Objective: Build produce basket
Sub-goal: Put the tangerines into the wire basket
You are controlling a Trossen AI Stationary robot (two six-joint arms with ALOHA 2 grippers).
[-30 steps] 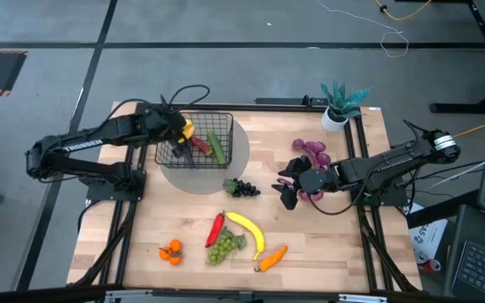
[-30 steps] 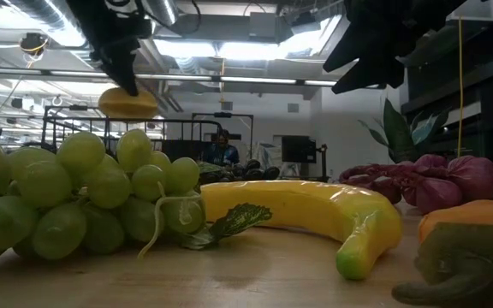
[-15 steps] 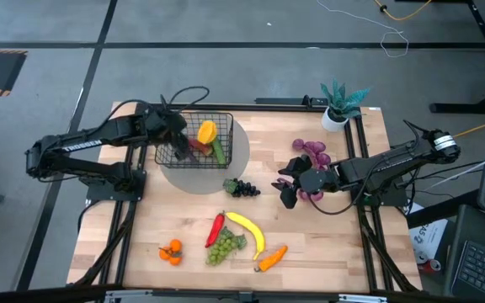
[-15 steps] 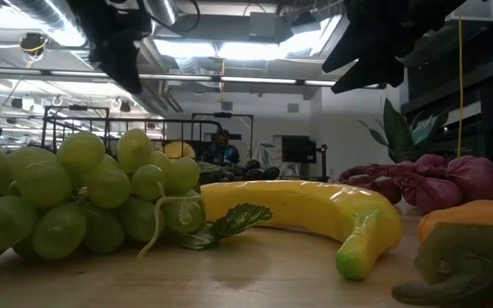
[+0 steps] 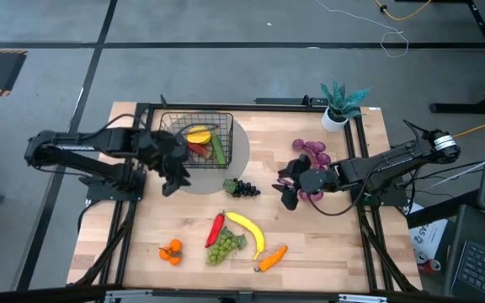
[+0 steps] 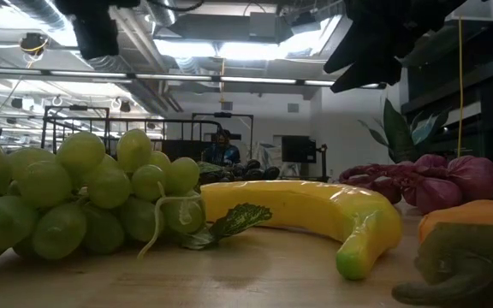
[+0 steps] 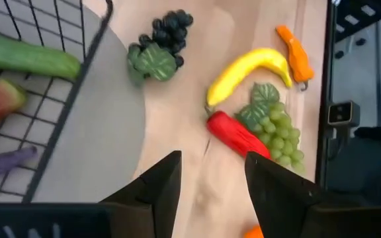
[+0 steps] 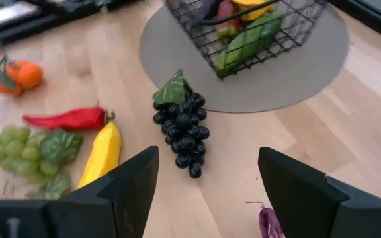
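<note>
The black wire basket [image 5: 196, 139] stands on a round grey mat [image 5: 226, 172]. It holds a yellow fruit [image 5: 198, 135], a cucumber [image 5: 217, 147] and a red piece. My left gripper [image 5: 173, 178] is open above the mat's near-left rim, clear of the basket [image 7: 45, 66]. My right gripper [image 5: 286, 192] is open beside the purple string [image 5: 312, 153], right of the dark grapes [image 5: 242, 188]. Chili [image 5: 215, 229], banana [image 5: 249, 231], green grapes [image 5: 223, 246], carrot [image 5: 272, 257] and oranges [image 5: 171, 251] lie near the table's near edge.
A teal potted plant [image 5: 341, 103] stands at the far right corner. A black frame runs along the table's edges [image 5: 129, 227]. Bare wood shows between the mat and the near produce, and along the near right side. A person is far off in the room [image 6: 222, 147].
My left gripper held the yellow fruit above the basket, let it go, and the fruit dropped in among the cucumber and red piece. The gripper then moved toward the table's near edge, off the basket and over the mat's rim. My right arm kept still.
</note>
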